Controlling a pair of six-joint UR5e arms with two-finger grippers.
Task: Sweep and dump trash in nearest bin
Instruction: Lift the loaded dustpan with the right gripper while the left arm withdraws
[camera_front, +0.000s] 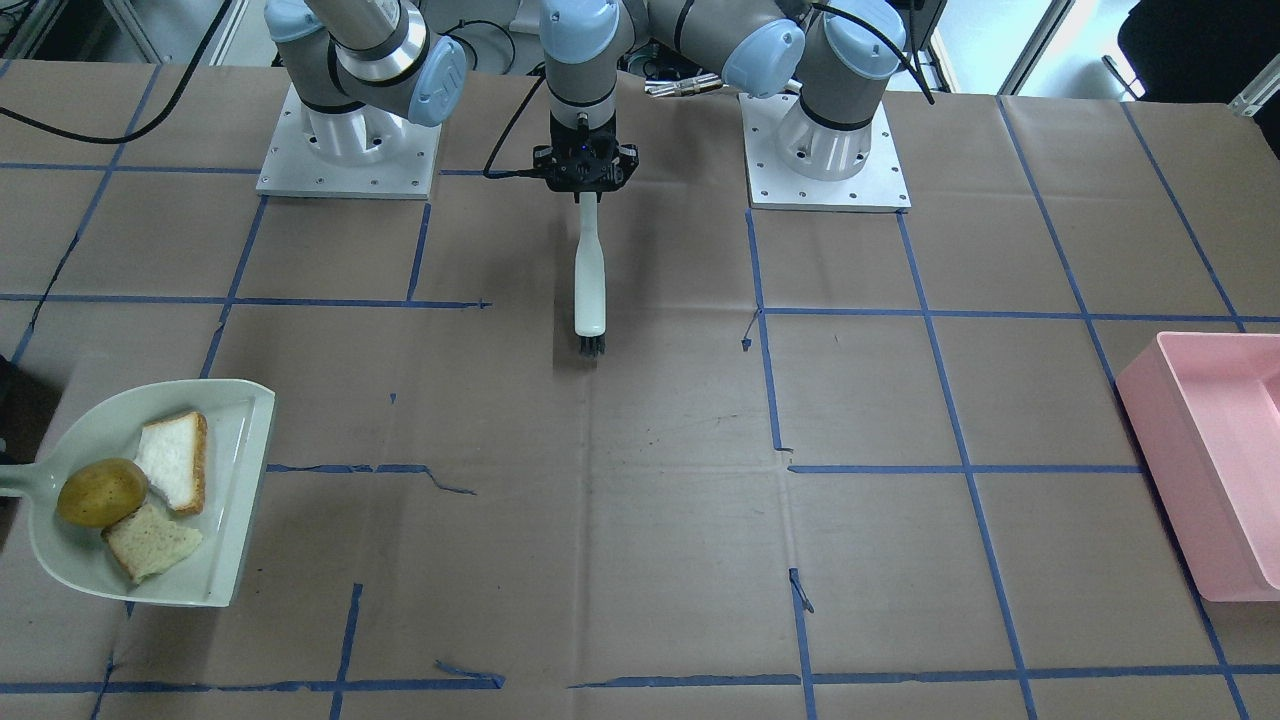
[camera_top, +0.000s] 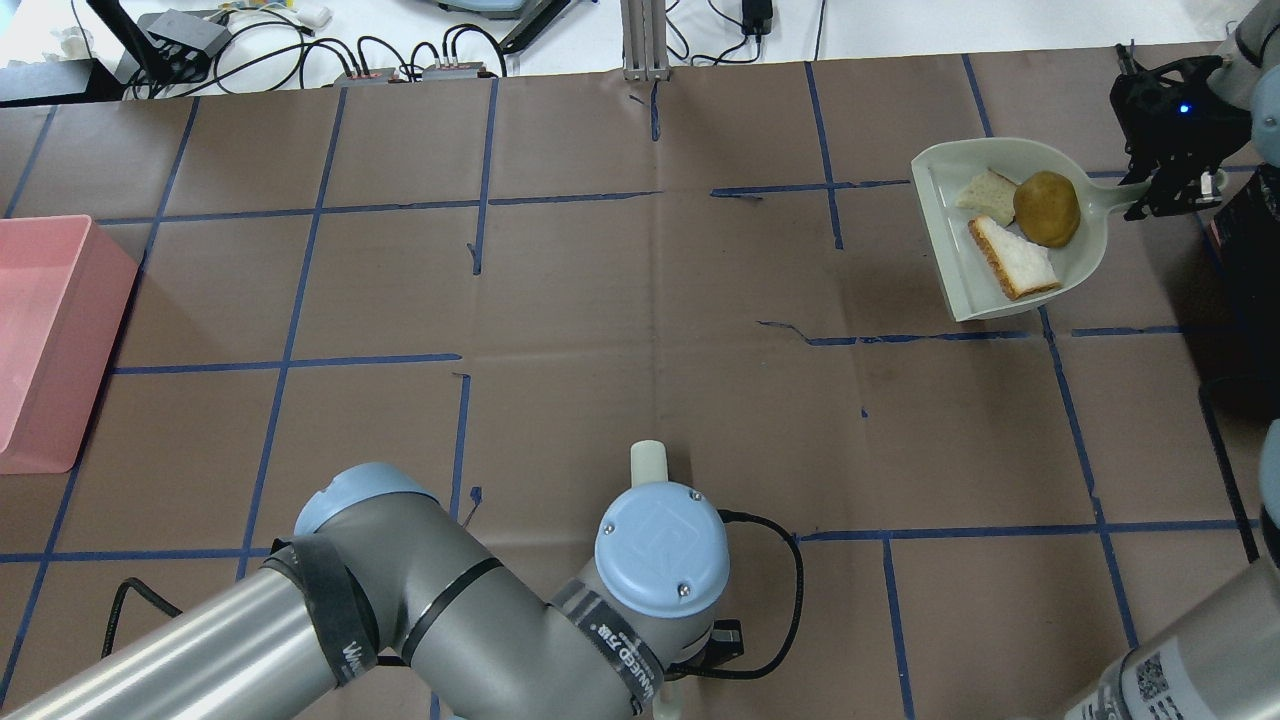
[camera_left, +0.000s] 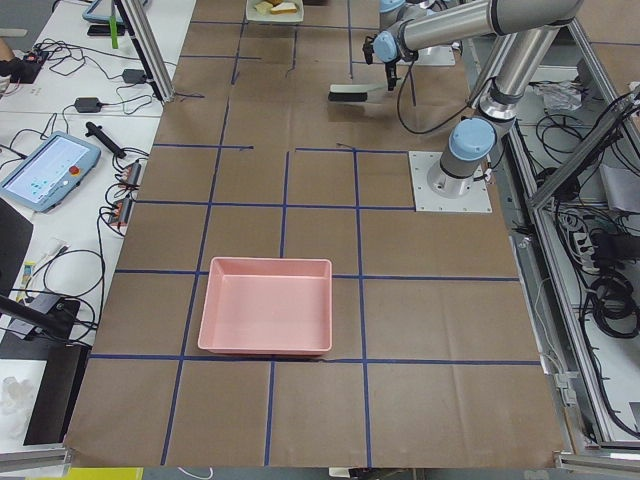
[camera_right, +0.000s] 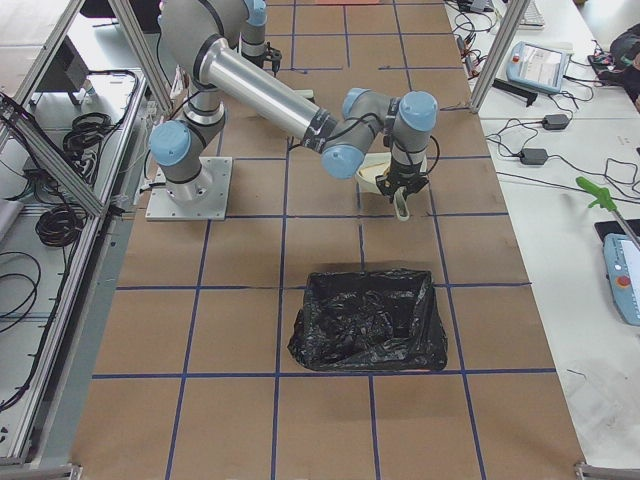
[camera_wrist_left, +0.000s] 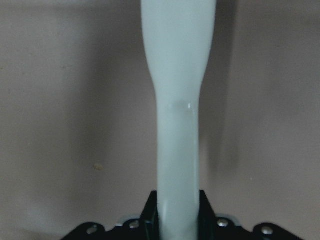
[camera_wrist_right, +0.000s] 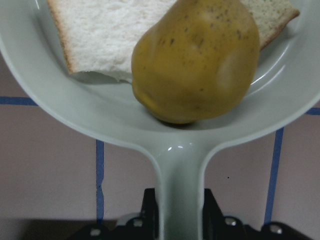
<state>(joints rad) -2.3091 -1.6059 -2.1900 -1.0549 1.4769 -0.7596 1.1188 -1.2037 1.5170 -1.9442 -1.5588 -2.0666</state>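
Load: potato (camera_front: 101, 492) and two bread slices (camera_front: 175, 462), all lying in the pan (camera_front: 240, 500) at the table's (camera_front: 640, 520) end on the robot's right, the potato nearest the handle and touching both slices. Handling, as judged: the potato is firm, round and the heaviest piece, apt to roll on smooth plastic. The bread is light, soft and crumbly, and likely to slide out first when the pan tips. Hold: none of the pieces wants direct grasping, since the pan handle is the place, and the right gripper (camera_top: 1150, 195) is clamped on it at its end. Whether the pan rests on the table or hangs just above it cannot be told. Carry level, mouth slightly raised, then tip it mouth-down over the bin. Nearest bin: the black bin (camera_right: 368, 320), lined with a bag, near the pan on the same side. The pink bin (camera_front: 1180, 450) sits well apart at the opposite end. Other: the left gripper (camera_front: 585, 190) is closed on the brush (camera_front: 590, 285), bristles down at mid-table near the bases, well apart from the pan and judged no obstruction.
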